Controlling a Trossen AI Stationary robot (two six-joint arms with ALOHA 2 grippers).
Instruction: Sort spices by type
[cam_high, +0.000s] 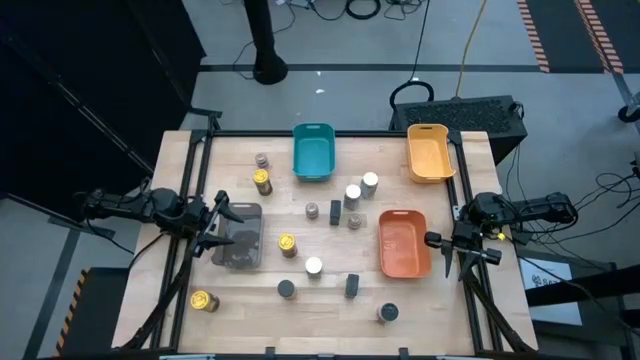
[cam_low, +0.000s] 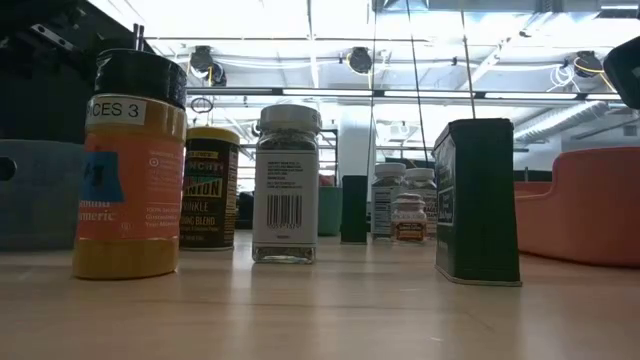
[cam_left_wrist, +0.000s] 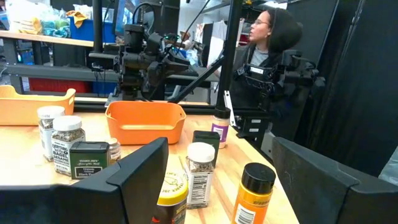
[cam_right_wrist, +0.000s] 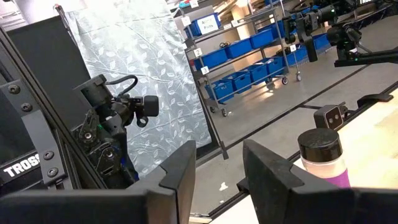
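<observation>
Turmeric jar (cam_low: 129, 165) with the black cap sits nearest the low camera, then a dark-labelled jar (cam_low: 210, 187), a clear jar (cam_low: 286, 183) with a barcode and a green tin (cam_low: 478, 202), all standing loose on the table (cam_low: 320, 310). Nothing grouped there.

High view: you have four trays, teal (cam_high: 313, 151), yellow (cam_high: 430, 152), orange (cam_high: 404, 243) and grey (cam_high: 238, 236). Teal, yellow and orange look empty; the grey one sits partly under the left gripper (cam_high: 216, 228), so you cannot tell what it holds. Spices are scattered between the trays: a yellow-topped jar (cam_high: 262, 181) near the teal tray, another (cam_high: 287, 244) beside the grey tray, one (cam_high: 204, 301) near the front-left corner, three white tops (cam_high: 361, 187) mid-table, dark ones (cam_high: 352, 286) toward the front. Judging by this, sorting has barely begun, if at all; nearly every jar is left to move.

Left wrist view: left fingers (cam_left_wrist: 142, 167) stand spread apart, gripping nothing, jars ahead of them.

Right wrist view: right gripper (cam_right_wrist: 219, 174) hangs by the table's right edge next to the orange tray, fingers parted and empty, a purple-labelled jar (cam_right_wrist: 324, 160) just beyond.
</observation>
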